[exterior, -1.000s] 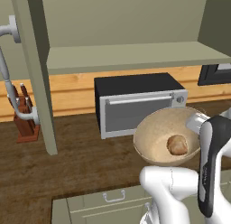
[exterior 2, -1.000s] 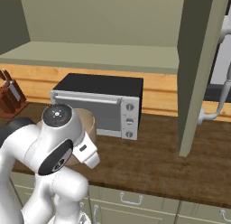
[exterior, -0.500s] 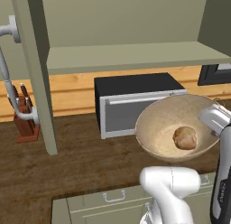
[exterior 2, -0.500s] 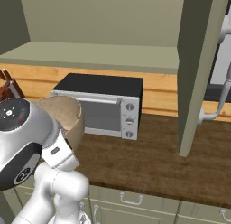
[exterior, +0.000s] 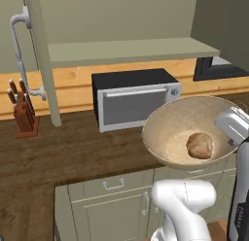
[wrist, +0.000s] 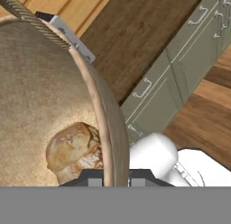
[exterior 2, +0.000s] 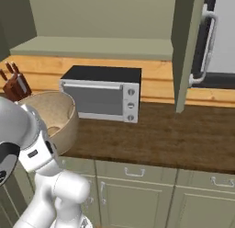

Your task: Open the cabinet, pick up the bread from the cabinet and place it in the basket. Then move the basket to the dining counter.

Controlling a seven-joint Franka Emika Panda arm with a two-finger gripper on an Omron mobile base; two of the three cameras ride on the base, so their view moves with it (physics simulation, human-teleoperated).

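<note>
Carrying phase underway: round speckled beige-tan basket (exterior: 187, 133) now lifted clear of dark wood worktop (exterior: 73, 152), still at right of left base view. Small tan-brown bread (exterior: 199, 145) sits inside, so loading done; transfer to dining counter remains. Gripper (wrist: 115, 179) pinched narrow on basket rim, wall between fingertips, bottom centre of hand view.

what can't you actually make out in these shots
- End effector, hand view: its tips are cut off by the bottom edge, astride the basket rim.
- Bread, hand view: its right part sits behind the rim.
- Basket, right base view: its left part is hidden by the arm.
</note>
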